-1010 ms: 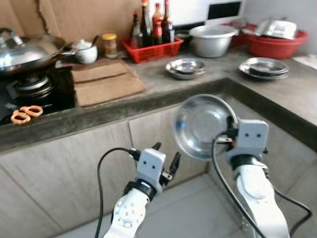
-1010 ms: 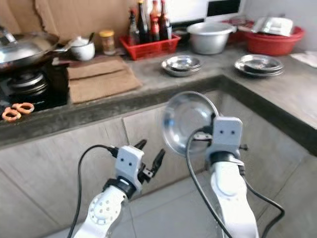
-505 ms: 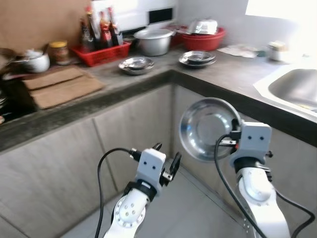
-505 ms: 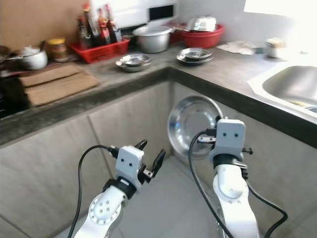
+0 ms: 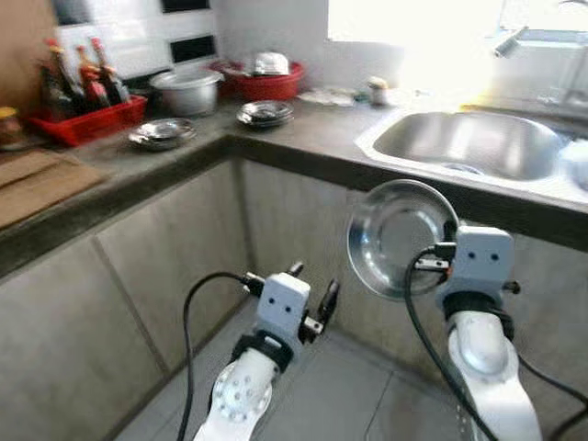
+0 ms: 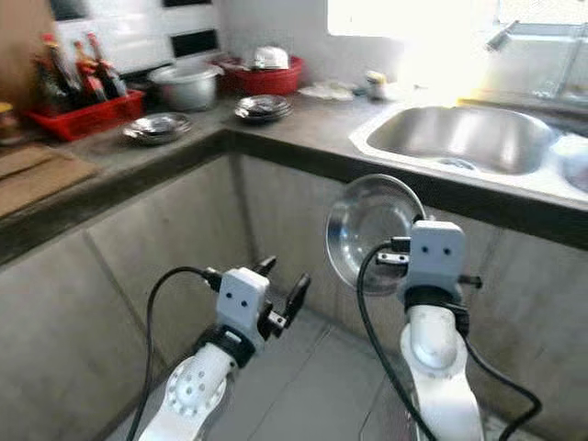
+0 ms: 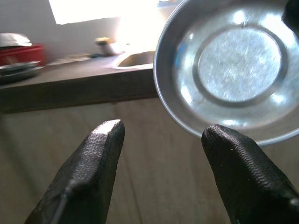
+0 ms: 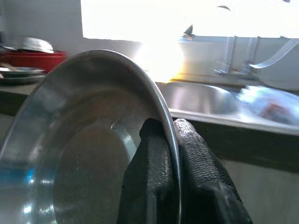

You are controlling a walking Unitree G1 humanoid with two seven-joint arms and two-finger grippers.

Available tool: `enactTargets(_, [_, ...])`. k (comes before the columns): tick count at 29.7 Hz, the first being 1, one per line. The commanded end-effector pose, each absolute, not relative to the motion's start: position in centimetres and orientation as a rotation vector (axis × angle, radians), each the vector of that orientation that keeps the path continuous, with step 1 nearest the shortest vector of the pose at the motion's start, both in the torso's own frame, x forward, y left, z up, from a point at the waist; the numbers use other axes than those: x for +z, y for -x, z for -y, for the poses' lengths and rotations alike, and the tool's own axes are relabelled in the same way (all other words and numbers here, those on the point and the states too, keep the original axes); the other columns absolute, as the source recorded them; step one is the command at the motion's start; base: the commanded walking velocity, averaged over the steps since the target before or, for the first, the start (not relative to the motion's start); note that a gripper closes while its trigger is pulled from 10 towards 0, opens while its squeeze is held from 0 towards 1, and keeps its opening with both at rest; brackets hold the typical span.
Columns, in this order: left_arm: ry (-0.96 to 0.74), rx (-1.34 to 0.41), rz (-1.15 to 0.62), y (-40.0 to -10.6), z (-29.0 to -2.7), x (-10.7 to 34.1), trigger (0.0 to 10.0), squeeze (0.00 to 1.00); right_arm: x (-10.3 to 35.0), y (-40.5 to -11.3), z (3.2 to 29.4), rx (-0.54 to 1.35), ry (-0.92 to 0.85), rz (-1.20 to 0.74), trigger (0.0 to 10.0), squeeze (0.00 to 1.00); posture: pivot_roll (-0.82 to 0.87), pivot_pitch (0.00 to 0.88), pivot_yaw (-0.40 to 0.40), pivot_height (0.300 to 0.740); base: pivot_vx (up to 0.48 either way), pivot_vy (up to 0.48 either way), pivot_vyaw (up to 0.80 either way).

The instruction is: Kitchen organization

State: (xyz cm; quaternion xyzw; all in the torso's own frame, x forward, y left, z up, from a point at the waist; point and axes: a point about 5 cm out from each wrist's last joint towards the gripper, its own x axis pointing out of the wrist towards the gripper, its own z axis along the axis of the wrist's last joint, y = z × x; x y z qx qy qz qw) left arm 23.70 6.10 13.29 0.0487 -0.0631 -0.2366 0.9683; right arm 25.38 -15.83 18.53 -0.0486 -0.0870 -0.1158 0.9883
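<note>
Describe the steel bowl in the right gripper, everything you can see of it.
The steel bowl is round, shallow and shiny, with a flat circular base and a thin rim. It is empty and held on edge, its hollow facing the robot's left. The right gripper pinches its rim, one finger inside and one outside. It hangs in front of the cabinet below the sink, touching nothing else.

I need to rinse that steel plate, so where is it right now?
The steel plate is held on edge in the right gripper, on the robot's right, below the counter edge in front of the sink.
</note>
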Motion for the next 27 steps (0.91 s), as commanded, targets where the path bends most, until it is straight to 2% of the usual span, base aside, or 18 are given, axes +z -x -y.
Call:
enactTargets(1, [-0.102, -0.472, 0.129, -23.91, -6.22, 13.46, 10.0, 0.00, 19.44, -25.56, 15.59, -0.228, 0.098, 0.214, 0.0, 0.00, 0.09, 0.000, -0.018, 0.740, 0.000, 0.000, -0.79])
enactTargets(3, [-0.103, -0.470, 0.131, -23.95, -6.24, 13.49, 10.0, 0.00, 19.49, -25.59, 15.58, -0.228, 0.097, 0.218, 0.0, 0.00, 0.09, 0.000, -0.018, 0.740, 0.000, 0.000, -0.79])
enactTargets(9, [-0.111, -0.460, 0.132, -24.09, -6.36, 13.53, 10.0, 0.00, 19.96, -25.90, 15.08, -0.191, 0.087, 0.239, 0.0, 0.00, 0.09, 0.000, -0.018, 0.740, 0.395, 0.000, 0.00])
enactTargets(10, [-0.110, -0.458, 0.132, -24.14, -6.40, 13.54, 10.0, 0.00, 20.05, -26.03, 14.95, -0.178, 0.081, 0.240, 4.5, 0.00, 0.09, 0.000, -0.020, 0.740, 0.428, 0.000, 0.00])
enactTargets(11, [-0.110, -0.457, 0.133, -24.15, -6.43, 13.56, 10.0, 0.00, 20.10, -26.10, 14.89, -0.171, 0.076, 0.242, 10.0, 0.00, 0.09, 0.000, -0.018, 0.740, 0.439, 0.000, 0.00])
enactTargets(27, [-0.110, -0.454, 0.129, -24.13, -6.55, 13.48, 10.0, 0.00, 20.44, -26.50, 15.11, -0.171, 0.080, 0.249, 10.0, 0.00, 0.09, 0.000, -0.019, 0.740, 0.475, 0.000, 0.00])
